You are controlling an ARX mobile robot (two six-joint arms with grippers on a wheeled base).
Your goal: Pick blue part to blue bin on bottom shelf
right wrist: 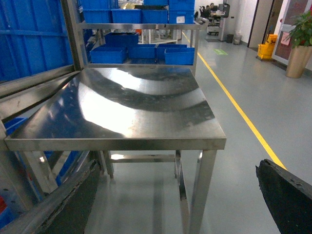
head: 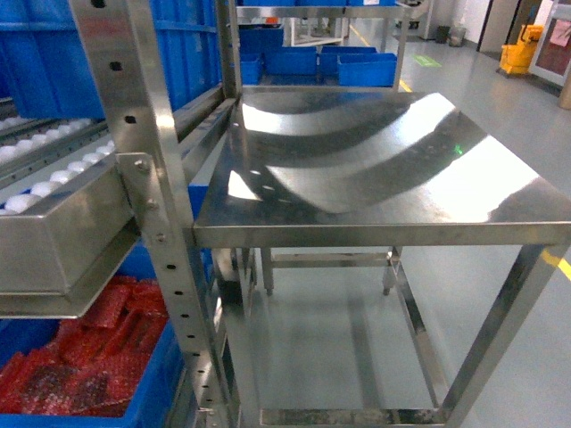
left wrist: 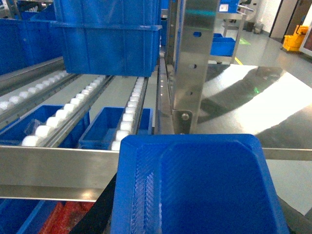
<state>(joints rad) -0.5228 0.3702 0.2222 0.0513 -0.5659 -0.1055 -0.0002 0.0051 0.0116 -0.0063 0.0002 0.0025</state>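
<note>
In the left wrist view the blue part (left wrist: 200,185) fills the lower frame, close to the camera and held above the rack's front rail. One black finger (left wrist: 105,209) of my left gripper lies against its left side; the other finger shows at its lower right side. Beneath the roller tier, a blue bin (left wrist: 100,134) with a plain blue inside shows between the roller rows. My right gripper (right wrist: 176,195) stands open beside the steel table, holding nothing between its black fingers (right wrist: 285,197). Neither gripper appears in the head view.
A steel table (head: 375,169) stands right of the rack's perforated post (head: 169,267). The roller tier (left wrist: 129,112) carries a large blue crate (left wrist: 109,44). A blue crate lined with red bubble wrap (head: 89,357) sits low on the left. Another blue crate (left wrist: 24,124) sits further left.
</note>
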